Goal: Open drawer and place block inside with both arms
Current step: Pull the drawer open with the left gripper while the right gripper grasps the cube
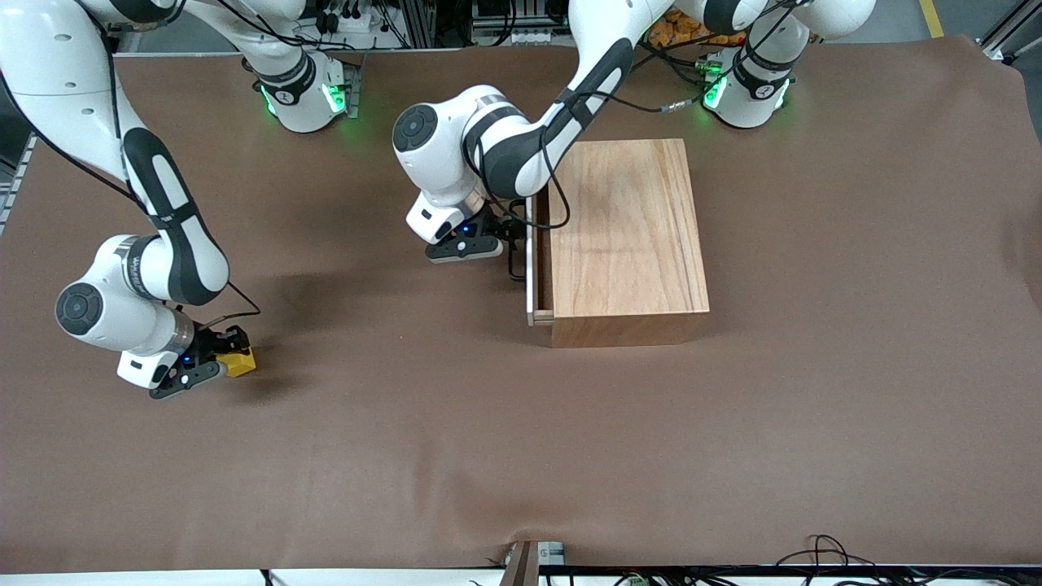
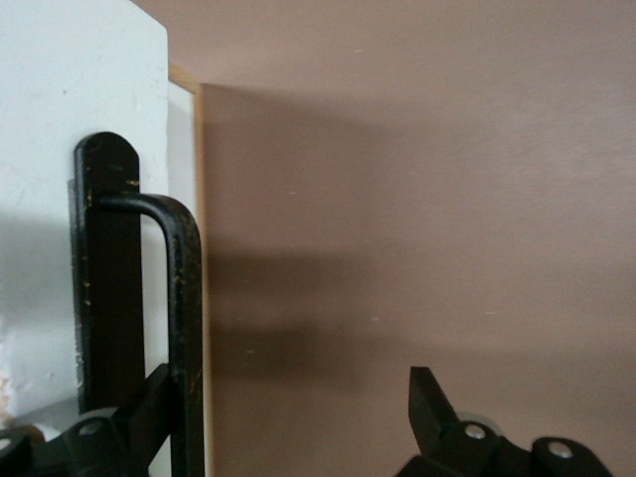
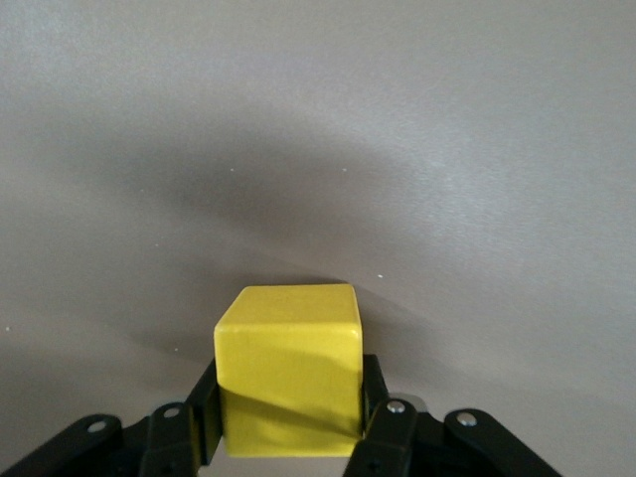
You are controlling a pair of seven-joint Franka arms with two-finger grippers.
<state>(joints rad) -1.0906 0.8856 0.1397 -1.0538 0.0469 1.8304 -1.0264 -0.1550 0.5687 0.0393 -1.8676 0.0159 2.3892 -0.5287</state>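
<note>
The right gripper is low at the right arm's end of the table, and its jaws are closed on the block, one on each of two facing sides. The block is nearer to the front camera than the box and well apart from it. I cannot tell if it rests on the table or is a little above it.

The left gripper is at the drawer, which stands out only slightly from the box. Its jaws are open, with the black handle between them: one finger is against the bar and the second one is well apart from it.

The block looks stiff and light, with flat smooth faces. I think a grip on two parallel faces, near the middle, is the safest; a grip near an edge may let it turn or slip. The drawer is rigid wood and probably slides with some friction, so the handle should be taken at its middle and pulled straight out, or the drawer may jam or the box may drag along the table.
</note>
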